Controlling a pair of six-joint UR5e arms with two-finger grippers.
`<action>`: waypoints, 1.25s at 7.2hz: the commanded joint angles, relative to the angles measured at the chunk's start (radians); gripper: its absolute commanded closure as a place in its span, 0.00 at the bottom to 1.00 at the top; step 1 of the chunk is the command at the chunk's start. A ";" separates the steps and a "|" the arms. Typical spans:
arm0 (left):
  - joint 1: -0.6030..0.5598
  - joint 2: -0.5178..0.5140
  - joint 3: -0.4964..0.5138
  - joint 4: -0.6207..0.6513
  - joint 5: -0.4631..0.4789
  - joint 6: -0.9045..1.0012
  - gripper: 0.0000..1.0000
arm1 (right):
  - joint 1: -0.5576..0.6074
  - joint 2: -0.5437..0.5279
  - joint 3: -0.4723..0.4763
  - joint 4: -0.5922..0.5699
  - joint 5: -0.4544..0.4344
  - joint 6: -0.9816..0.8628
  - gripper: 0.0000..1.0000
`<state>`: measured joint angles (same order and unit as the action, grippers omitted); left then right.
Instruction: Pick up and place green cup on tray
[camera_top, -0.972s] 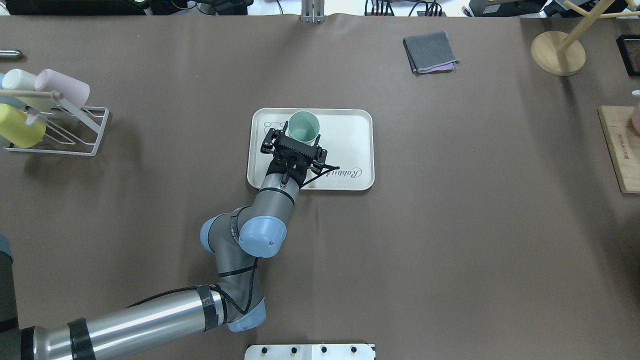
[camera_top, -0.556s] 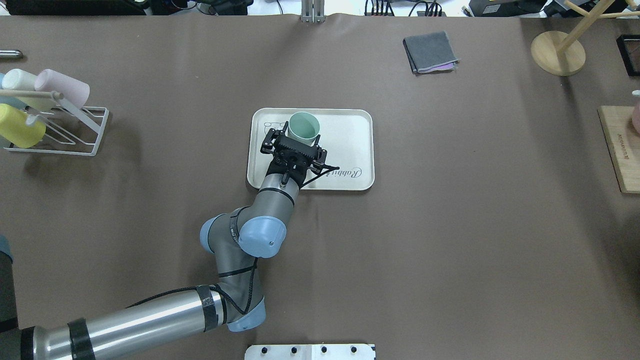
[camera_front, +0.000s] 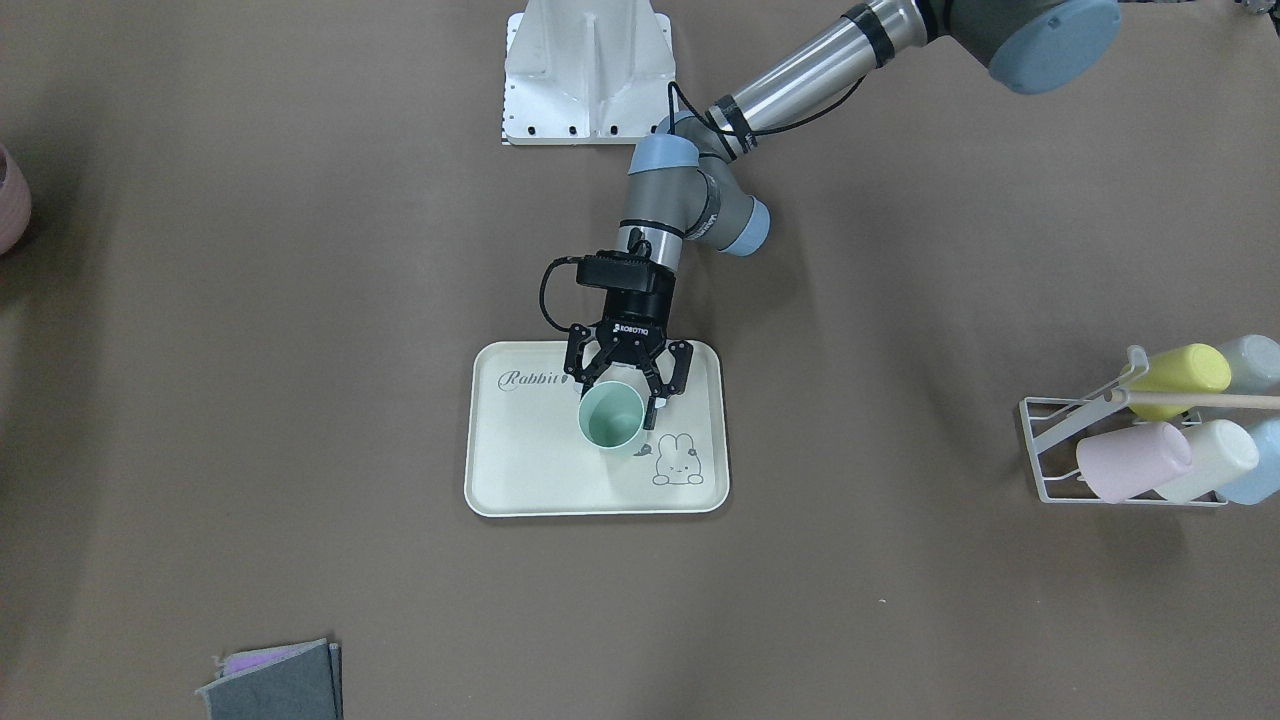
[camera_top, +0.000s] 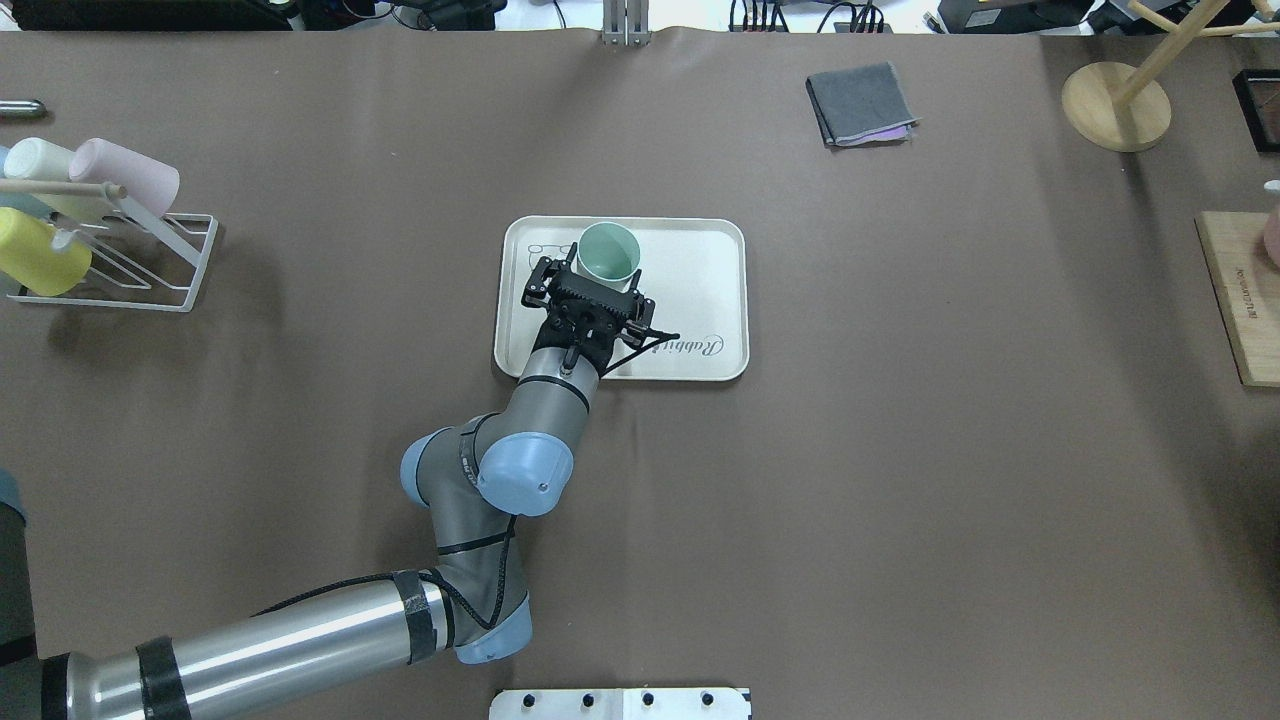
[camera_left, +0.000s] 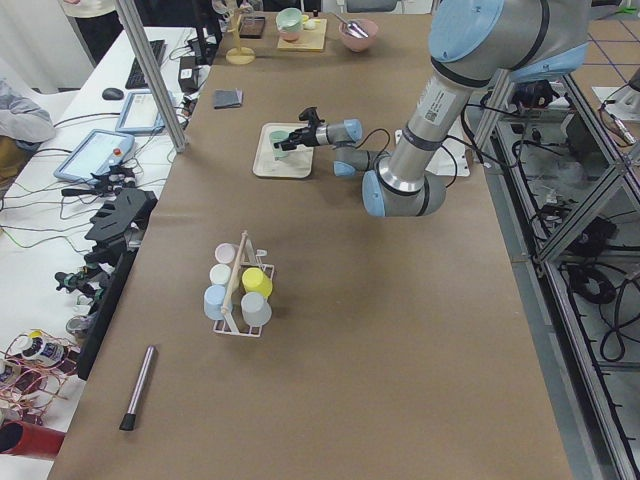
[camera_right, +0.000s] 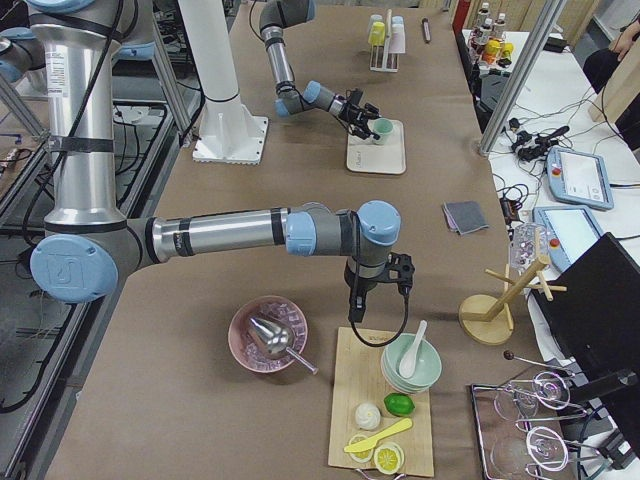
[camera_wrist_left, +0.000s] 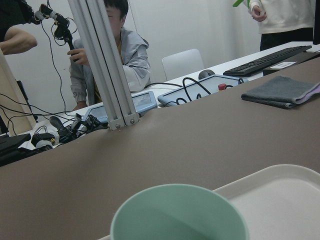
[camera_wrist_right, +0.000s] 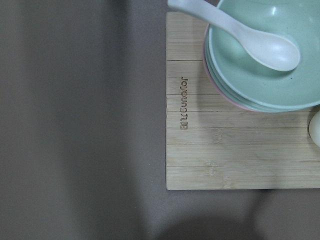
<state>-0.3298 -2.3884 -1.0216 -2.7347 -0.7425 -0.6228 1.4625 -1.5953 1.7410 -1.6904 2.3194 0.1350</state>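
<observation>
Evidently the cup (camera_front: 612, 417) stands upright on the tray (camera_front: 520, 470), mid-frame, straddled by the left hand's (camera_front: 618, 398) fingers; pinching or slack, I cannot tell. Retreat should go upward.

The left arm (camera_top: 300, 640) has silver tubes banded with black tape, grey joints with pale blue caps and a thin black cable (camera_front: 547, 290). The black left pincer (camera_front: 620, 405) is lettered ROBOTIQ. The base (camera_front: 585, 80) is white and bolted.

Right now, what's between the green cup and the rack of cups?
Front-facing view: only the tray with its bunny, then bare table up to the rack.
</observation>
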 joint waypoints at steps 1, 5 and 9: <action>0.002 0.003 0.000 0.000 0.000 -0.002 0.15 | -0.001 0.000 0.000 0.000 0.000 0.000 0.00; -0.005 0.024 -0.125 0.001 -0.008 0.020 0.02 | -0.001 0.002 -0.002 0.000 -0.002 0.000 0.00; -0.142 0.115 -0.414 0.200 -0.224 0.008 0.02 | -0.001 0.002 0.000 0.000 0.000 0.000 0.00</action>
<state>-0.3966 -2.3184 -1.3694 -2.5659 -0.8467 -0.6022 1.4624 -1.5946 1.7409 -1.6905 2.3192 0.1350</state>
